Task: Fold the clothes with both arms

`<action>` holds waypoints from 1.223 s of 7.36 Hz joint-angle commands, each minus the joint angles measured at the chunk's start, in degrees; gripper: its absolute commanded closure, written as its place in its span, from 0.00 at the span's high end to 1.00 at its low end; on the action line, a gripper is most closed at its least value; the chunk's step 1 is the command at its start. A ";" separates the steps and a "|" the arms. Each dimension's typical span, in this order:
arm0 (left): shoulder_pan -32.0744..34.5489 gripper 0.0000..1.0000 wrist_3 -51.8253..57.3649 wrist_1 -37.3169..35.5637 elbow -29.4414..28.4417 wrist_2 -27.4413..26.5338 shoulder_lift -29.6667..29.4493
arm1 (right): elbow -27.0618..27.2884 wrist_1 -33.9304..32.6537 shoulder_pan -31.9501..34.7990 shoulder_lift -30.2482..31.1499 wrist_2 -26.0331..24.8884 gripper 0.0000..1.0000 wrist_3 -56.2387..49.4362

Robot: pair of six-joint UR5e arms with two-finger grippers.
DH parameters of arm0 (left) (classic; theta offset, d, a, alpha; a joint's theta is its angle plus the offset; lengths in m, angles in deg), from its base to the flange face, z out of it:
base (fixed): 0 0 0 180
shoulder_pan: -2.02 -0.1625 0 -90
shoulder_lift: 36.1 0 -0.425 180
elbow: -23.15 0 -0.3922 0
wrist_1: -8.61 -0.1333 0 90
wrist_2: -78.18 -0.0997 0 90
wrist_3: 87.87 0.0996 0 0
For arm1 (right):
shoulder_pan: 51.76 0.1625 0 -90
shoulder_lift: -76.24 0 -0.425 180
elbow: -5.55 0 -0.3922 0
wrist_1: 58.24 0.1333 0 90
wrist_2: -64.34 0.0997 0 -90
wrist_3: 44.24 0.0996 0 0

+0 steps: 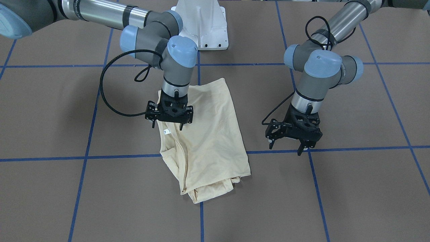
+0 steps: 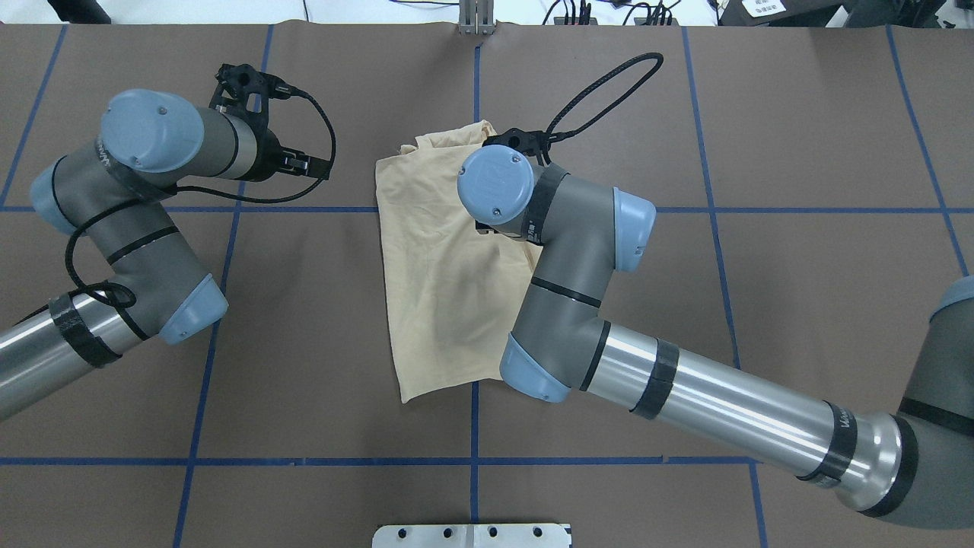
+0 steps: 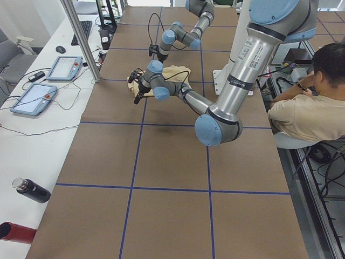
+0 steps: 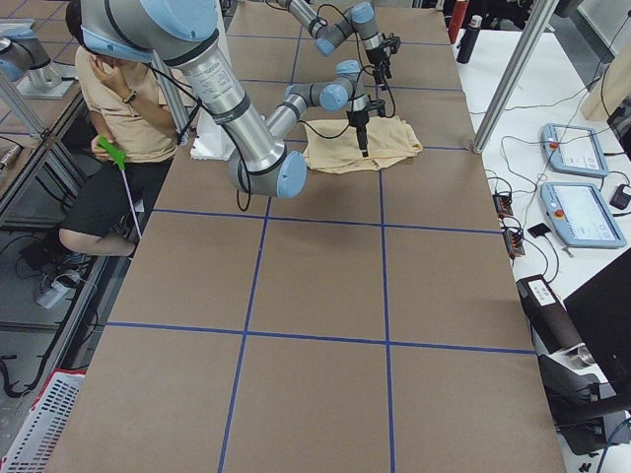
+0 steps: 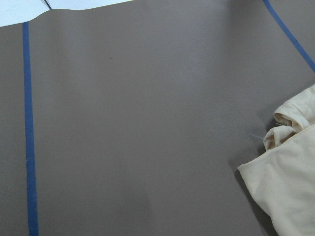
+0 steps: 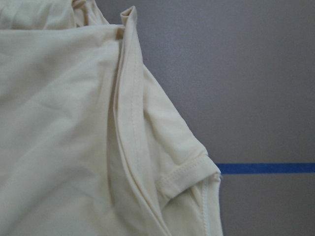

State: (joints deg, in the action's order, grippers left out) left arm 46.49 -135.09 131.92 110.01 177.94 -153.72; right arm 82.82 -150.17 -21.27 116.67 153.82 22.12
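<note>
The pale cream-yellow T-shirt [image 1: 211, 134] lies folded into a narrow stack at the table's middle, with its small white neck label [image 1: 165, 131] showing at one edge. It also shows in the overhead view [image 2: 434, 281]. My right gripper [image 1: 167, 126] hangs open just above the shirt's edge by the label and holds nothing. The right wrist view shows folded layers and a hem [image 6: 187, 172] close up. My left gripper [image 1: 285, 149] is open and empty over bare table, well to the shirt's side. The left wrist view shows only a corner of the shirt [image 5: 290, 187].
The white pedestal base [image 1: 201, 23] stands behind the shirt. Blue tape lines [image 1: 121, 156] grid the brown table. A seated person [image 3: 307, 108] is beside the robot. Teach pendants [image 3: 32, 97], a metal post [image 3: 81, 38] and bottles [image 3: 29, 190] are on the side bench.
</note>
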 commanded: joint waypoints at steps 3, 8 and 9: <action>0.00 1.00 0.11 0.09 -0.21 0.00 0.54 | -5.73 2.46 0.27 -1.84 0.96 0.32 -2.55; 0.00 1.00 0.46 0.09 -0.21 0.00 0.46 | -5.03 2.02 0.97 -0.36 0.87 0.00 -2.90; 0.00 1.00 0.46 0.09 -0.12 0.00 0.46 | -4.68 2.02 1.23 0.95 0.70 0.07 -2.90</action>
State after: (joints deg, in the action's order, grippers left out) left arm 46.49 -134.73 132.01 109.82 177.94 -153.22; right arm 77.70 -148.10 -20.30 116.13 154.68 19.31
